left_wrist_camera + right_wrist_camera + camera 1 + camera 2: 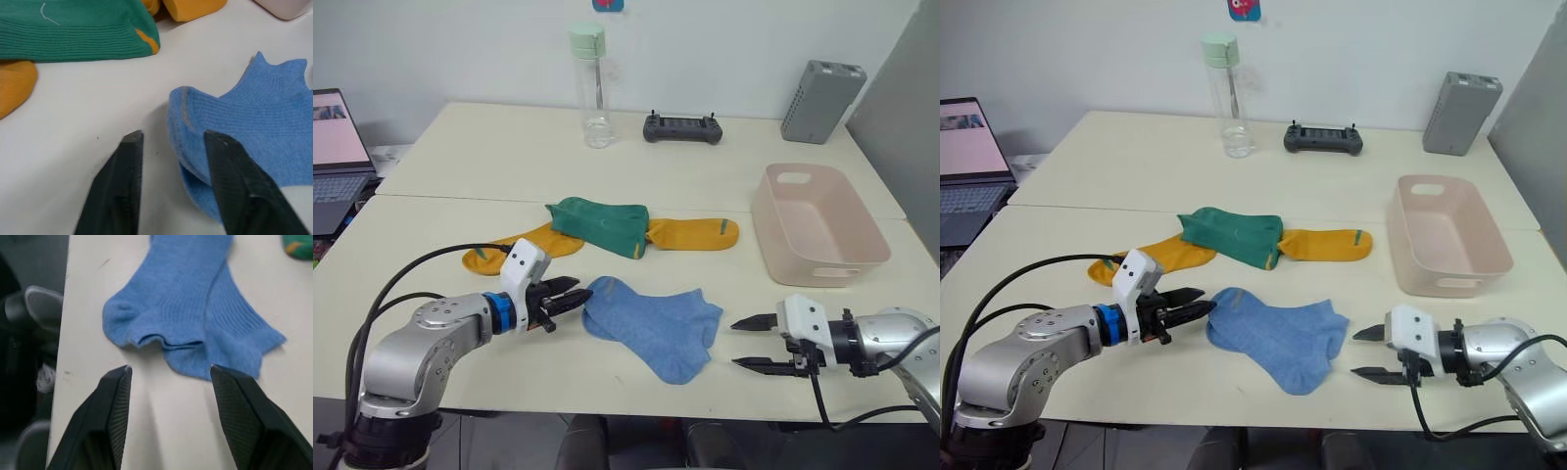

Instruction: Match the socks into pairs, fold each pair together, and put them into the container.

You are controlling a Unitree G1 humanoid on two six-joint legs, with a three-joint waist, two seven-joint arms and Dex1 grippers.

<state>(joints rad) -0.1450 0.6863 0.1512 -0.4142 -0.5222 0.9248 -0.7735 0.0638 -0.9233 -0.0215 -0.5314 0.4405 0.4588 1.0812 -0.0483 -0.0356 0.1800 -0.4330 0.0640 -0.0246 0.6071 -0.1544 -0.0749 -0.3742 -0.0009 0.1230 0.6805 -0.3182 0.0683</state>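
Two light blue socks (656, 326) lie stacked near the table's (460, 157) front edge, long axis along it; left gripper (570, 295) narrowly parted at one end, right gripper (751, 342) partly open

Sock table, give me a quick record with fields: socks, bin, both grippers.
blue socks: stacked together, front of table, between the grippers
green socks: lying over the yellow socks, mid table
bin: pink, no socks inside, on the robot's right
left gripper: open, at the blue socks' left end
right gripper: open, just right of the blue socks, holding nothing
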